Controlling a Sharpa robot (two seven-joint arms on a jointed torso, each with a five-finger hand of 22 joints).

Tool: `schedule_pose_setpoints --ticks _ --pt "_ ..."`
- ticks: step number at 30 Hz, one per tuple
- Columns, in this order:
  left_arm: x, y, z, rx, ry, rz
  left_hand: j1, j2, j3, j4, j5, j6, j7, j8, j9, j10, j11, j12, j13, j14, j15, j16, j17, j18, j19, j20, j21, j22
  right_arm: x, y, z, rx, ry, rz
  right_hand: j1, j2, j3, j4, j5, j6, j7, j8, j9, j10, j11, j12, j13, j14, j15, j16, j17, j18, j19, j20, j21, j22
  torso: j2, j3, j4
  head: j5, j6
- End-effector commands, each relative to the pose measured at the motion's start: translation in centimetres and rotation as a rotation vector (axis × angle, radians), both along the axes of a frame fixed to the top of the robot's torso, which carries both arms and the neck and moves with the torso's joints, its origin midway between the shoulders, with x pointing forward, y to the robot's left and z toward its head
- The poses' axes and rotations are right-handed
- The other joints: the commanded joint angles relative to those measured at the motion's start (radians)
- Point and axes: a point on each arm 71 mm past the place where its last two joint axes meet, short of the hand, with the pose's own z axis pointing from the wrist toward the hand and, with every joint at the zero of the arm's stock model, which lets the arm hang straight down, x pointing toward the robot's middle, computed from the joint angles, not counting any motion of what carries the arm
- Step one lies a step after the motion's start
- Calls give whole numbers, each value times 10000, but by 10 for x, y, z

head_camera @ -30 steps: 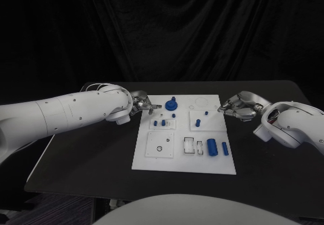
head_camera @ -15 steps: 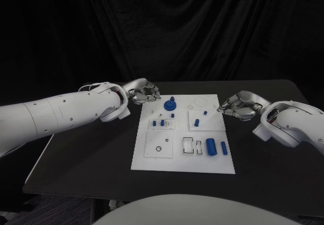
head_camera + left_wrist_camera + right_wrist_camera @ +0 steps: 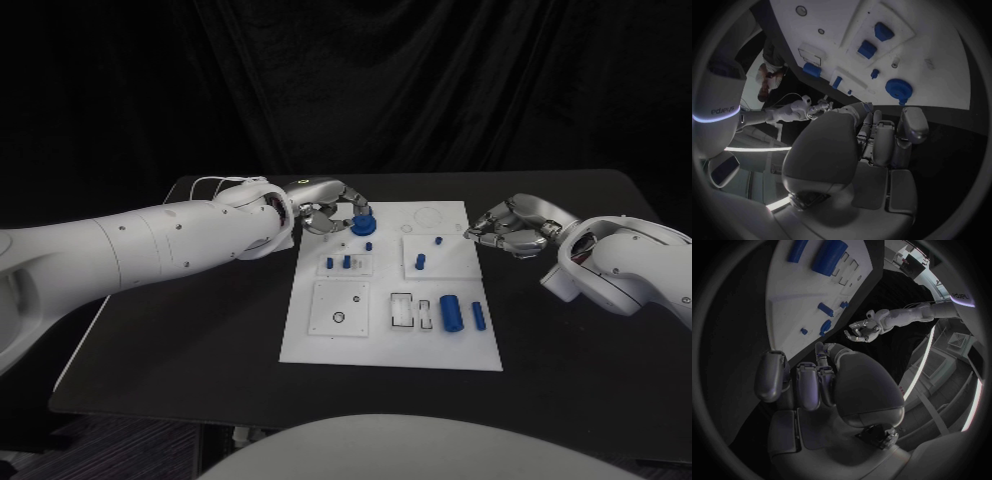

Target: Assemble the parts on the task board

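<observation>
The white task board [image 3: 329, 335] lies in the middle of the black table. A blue round part with a stem [image 3: 364, 225] stands at its far left corner, and the left wrist view shows this round part [image 3: 898, 90] too. Small blue pegs [image 3: 346, 262] and a single peg [image 3: 420, 262] stand in the board's middle. A thick blue cylinder [image 3: 451, 311] and a slim one [image 3: 479, 316] lie near the right. My left hand [image 3: 329, 212] hovers beside the round part, fingers apart and half-curled, holding nothing. My right hand [image 3: 508, 228] sits at the board's right edge, fingers curled in on nothing.
The board has several empty recesses [image 3: 343, 305] in its near half. Bare black table [image 3: 188, 330] lies on both sides of the board. A dark curtain hangs behind the table's far edge.
My left hand has moved from the board's left edge toward the far side and to the right, up to the blue round part. The right hand has stayed put.
</observation>
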Motion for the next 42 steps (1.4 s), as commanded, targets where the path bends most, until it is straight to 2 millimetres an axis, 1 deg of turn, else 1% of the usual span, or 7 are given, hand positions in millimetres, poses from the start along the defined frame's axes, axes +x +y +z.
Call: schedule_pose_setpoints --ticks 1,4,6,11,23,34,42 --pt "-5 -10 -5 1209 -983 -1172 -63 -69 264 -227 -228 63 -189 23 -261 41 -92 -133 -319 27 -84 -48 -58 80 104 -77 104 1320 -1 0 0 -24 -63 -107 -31 -42 -1 -60 50 -33 28 -1 10 -73 -10 -23 908 395 32 -22 277 116 -43 -2 -43 822 3 -4 -16 -12 0" --pt "-5 -15 -10 1660 -1185 -1308 -234 -193 395 -484 -1014 260 -453 42 -631 248 -339 -367 -881 245 -276 -46 -44 5 445 -260 358 1394 -1 0 0 -18 -66 -104 -31 -42 -1 -60 50 -33 28 -1 10 -73 -10 -23 908 395 32 -22 277 116 -43 -2 -43 822 -5 -3 -23 -6 0" --pt "-4 -17 -12 1859 -1251 -1320 -447 -239 215 -488 -1413 274 -546 19 -910 230 -360 -560 -1247 95 -319 -251 -447 19 446 -303 221 1342 -1 0 0 -18 -60 -100 -31 -42 -1 -60 50 -33 28 -1 10 -73 -10 -23 908 395 32 -22 277 116 -43 -2 -43 822 -8 -6 -17 -21 0" --pt "-2 -21 -16 2150 -1290 -1253 -934 -257 -590 -189 -1805 395 -731 43 -1417 368 -446 -630 -1771 213 -375 -285 -522 3 607 -323 99 1308 -1 0 0 -23 -52 -103 -31 -42 -1 -60 50 -33 28 -1 10 -73 -10 -23 908 395 32 -22 277 116 -43 -2 -43 822 -15 4 -30 15 0" --pt "-2 -32 -21 2630 -1908 -1384 -962 -176 -1182 -12 -1310 758 -855 72 -1822 657 -558 -437 -2119 308 -460 -270 -517 -5 754 -397 -38 1291 -1 -1 0 -36 -24 -112 -31 -42 -1 -60 50 -33 28 -1 10 -73 -10 -23 908 395 32 -22 277 116 -43 -2 -43 822 -13 0 -11 -22 0" --pt "-1 -41 -29 2973 -2013 -1434 -914 -177 -1328 33 -1319 1176 -895 138 -1972 991 -633 -321 -2310 407 -526 -210 -431 -41 931 -451 61 1359 -2 -1 -1 -51 5 -130 -58 -45 0 -59 51 -23 25 5 15 -73 -12 -22 907 398 33 -15 286 114 -38 0 -37 827 -10 -7 -37 -57 0" --pt "0 -45 -35 3088 -1871 -1410 -845 -132 -1340 63 -1182 1531 -789 189 -2086 1467 -675 -170 -2437 443 -561 -196 -422 -56 1021 -489 75 1406 -1 1 -1 -47 27 -80 -58 -45 0 -59 51 -23 25 5 15 -73 -12 -22 907 398 33 -15 286 114 -38 0 -37 827 -3 -7 -61 -67 0"
